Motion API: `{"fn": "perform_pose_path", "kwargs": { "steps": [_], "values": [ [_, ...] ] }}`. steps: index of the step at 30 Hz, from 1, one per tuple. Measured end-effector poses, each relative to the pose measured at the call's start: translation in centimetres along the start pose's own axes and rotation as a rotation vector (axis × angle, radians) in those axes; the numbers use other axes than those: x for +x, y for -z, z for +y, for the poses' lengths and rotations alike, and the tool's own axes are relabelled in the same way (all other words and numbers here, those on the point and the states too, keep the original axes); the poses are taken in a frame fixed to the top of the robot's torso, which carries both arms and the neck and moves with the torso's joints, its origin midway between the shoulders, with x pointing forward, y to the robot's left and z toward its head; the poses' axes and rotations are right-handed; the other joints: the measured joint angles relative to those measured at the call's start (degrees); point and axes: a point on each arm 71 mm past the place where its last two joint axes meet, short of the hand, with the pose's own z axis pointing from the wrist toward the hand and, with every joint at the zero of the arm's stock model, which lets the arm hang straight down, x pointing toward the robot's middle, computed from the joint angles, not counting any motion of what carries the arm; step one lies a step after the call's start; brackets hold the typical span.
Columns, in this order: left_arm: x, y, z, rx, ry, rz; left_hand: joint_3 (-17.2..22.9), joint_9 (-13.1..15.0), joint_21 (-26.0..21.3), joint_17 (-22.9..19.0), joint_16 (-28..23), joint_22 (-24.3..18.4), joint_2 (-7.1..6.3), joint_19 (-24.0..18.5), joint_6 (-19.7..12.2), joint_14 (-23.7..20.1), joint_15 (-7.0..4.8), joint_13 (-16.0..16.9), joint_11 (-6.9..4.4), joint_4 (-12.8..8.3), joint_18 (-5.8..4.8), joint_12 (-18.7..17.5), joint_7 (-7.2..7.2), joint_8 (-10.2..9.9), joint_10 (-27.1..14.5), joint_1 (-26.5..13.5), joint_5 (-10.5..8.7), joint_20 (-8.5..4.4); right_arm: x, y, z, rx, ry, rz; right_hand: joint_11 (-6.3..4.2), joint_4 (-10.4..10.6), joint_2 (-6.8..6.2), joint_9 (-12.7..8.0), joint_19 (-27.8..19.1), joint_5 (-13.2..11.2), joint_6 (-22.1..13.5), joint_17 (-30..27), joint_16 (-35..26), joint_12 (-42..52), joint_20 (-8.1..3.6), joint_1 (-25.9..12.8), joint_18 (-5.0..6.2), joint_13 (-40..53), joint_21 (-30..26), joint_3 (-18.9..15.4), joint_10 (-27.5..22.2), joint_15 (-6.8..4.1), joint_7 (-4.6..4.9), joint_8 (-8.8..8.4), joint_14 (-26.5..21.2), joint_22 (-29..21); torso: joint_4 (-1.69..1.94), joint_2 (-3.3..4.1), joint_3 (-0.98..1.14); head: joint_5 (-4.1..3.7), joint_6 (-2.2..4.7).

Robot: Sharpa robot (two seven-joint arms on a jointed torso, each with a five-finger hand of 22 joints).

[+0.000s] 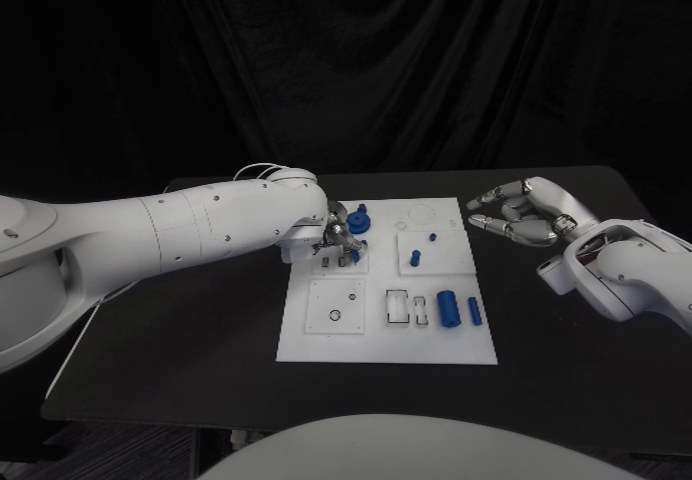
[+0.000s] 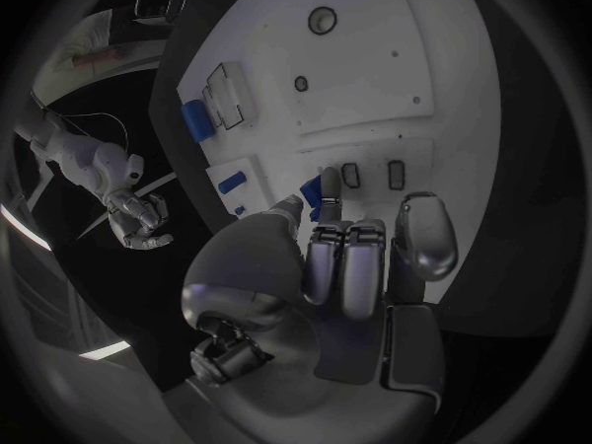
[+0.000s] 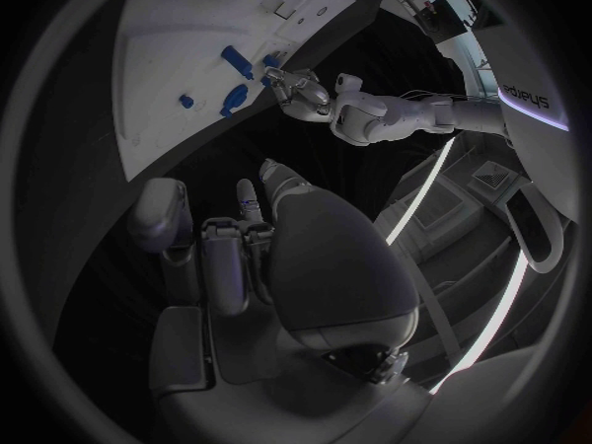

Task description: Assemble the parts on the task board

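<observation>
The white task board lies mid-table. My left hand hovers over its far left corner and pinches a small blue part between thumb and fingers; the left wrist view shows that blue part at the fingertips, just above the board. A blue cylinder and a thin blue bar lie at the board's near right. A blue peg and a smaller one sit near its middle. My right hand hangs off the board's far right corner, fingers loosely curved, holding nothing.
Several recesses and slots are cut into the board, with a round one at the far side. Bare black table surrounds the board. In the right wrist view my left hand shows beside the board.
</observation>
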Motion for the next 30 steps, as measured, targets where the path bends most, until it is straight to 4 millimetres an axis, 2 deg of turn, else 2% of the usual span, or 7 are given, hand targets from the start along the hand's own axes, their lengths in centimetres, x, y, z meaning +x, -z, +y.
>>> {"fn": "perform_pose_path", "kwargs": {
  "steps": [18,26,30],
  "values": [
    [0.14,-0.19,0.06,-0.002,0.001,0.003,0.56,0.01,-0.43,0.0,0.0,-0.19,0.0,0.0,0.21,0.0,0.0,0.0,0.0,-0.89,0.0,0.0,0.21,-0.83,0.0,0.46,0.66,0.0,0.09,-0.07,-0.08,0.008,-0.002,0.009,0.0,0.0,0.0,0.01,0.0,0.0,0.0,0.0,0.0,0.0,0.0,0.0,0.0,0.0,0.0,0.0,0.0,0.0,0.0,0.0,0.0,-0.01,-0.01,-0.04,-0.06,0.11,-0.01],
    [0.07,-0.23,0.1,0.001,0.003,0.001,1.35,0.25,-0.65,0.0,0.0,-0.33,0.0,-0.21,0.21,0.0,0.0,0.0,0.0,-1.68,0.0,0.0,0.21,-1.89,0.0,0.46,2.74,0.21,0.09,-0.05,-0.16,0.015,-0.003,0.012,0.0,0.0,0.0,-0.09,0.0,0.22,0.0,0.0,0.0,0.0,0.0,0.0,0.0,0.0,0.0,0.0,0.0,0.0,0.0,0.23,0.0,-0.01,0.06,-0.1,-0.08,-0.1,-0.01],
    [0.05,-0.23,0.09,0.006,0.004,-0.001,2.73,0.48,-1.02,0.0,0.0,-0.48,-0.12,-0.24,0.21,0.0,0.0,0.0,0.0,-3.06,0.0,0.0,0.21,-2.77,0.0,1.23,3.71,0.19,0.09,-0.05,-0.2,0.019,-0.003,0.013,0.0,0.0,0.0,-0.09,0.0,0.22,0.0,0.0,0.0,0.0,0.0,0.0,0.0,0.0,0.0,0.0,0.0,0.0,0.0,0.23,0.0,-0.01,0.06,-0.1,-0.09,-0.12,-0.01]
  ]
}}
